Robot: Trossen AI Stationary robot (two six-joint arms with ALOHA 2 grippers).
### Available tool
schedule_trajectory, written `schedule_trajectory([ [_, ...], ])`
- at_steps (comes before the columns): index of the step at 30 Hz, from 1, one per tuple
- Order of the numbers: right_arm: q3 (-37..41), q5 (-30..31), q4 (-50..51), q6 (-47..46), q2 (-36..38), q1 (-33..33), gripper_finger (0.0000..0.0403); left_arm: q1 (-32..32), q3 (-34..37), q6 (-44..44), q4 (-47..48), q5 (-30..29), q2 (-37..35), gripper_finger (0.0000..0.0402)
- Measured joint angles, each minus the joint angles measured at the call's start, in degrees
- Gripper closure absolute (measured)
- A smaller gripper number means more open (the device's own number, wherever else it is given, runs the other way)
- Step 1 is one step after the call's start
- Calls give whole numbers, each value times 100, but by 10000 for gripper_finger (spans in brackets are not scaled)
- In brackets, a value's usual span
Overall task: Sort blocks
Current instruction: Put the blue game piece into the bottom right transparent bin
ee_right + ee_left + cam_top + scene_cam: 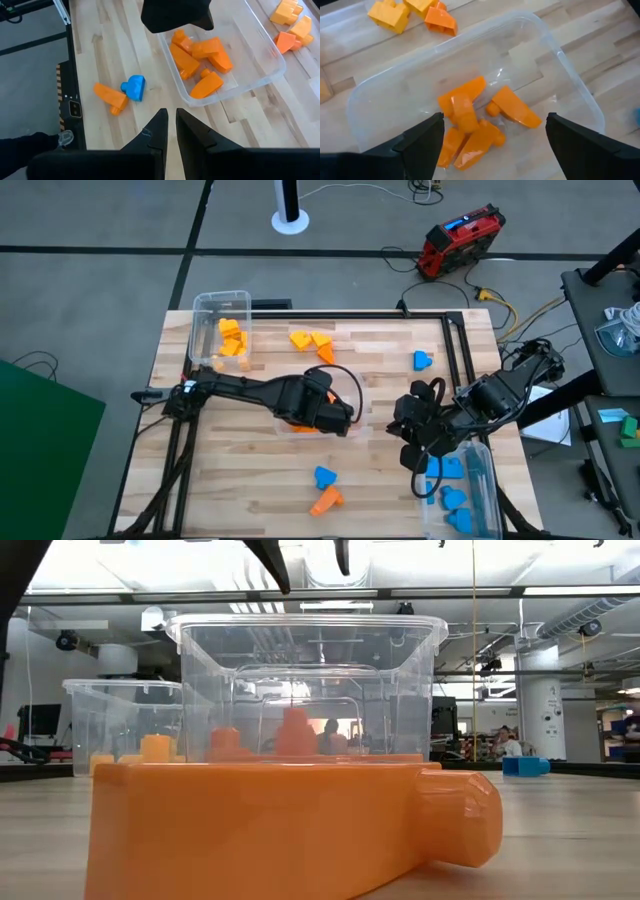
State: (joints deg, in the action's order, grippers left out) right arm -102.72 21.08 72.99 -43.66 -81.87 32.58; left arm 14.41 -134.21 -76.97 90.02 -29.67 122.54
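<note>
Middle bin [366, 423] mostly hidden under left arm (high view).

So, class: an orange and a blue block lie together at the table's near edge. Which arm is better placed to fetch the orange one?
Left, probably. Its gripper, jaws open and empty, hovers over the orange bin, back from the orange block. The right gripper, jaws nearly shut, is by the blue bin.

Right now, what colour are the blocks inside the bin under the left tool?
Orange, all of them. The blocks in the bin show best in the left wrist view.
</note>
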Motion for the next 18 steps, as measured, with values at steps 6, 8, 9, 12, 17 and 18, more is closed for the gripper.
schedule_trajectory([
  [6, 0, 0, 0, -103, 0, -4, 374, 64, -64, 160, 10, -16, -92, 75],
  [8, 2, -2, 3, -169, 0, -41, 374, 154, -73, 239, -48, -45, -213, 75],
  [9, 2, 0, 9, -199, 0, -67, 374, 203, -68, 245, -51, -60, -285, 75],
  [12, 2, -1, 35, -221, 0, -164, 374, 365, -68, 238, 6, -241, -510, 75],
  [17, 2, -9, 42, -240, 2, -293, 374, 552, -68, 423, 0, -470, -889, 75],
  [18, 2, -9, 42, -260, 2, -310, 374, 577, -68, 603, 0, -502, -963, 75],
])
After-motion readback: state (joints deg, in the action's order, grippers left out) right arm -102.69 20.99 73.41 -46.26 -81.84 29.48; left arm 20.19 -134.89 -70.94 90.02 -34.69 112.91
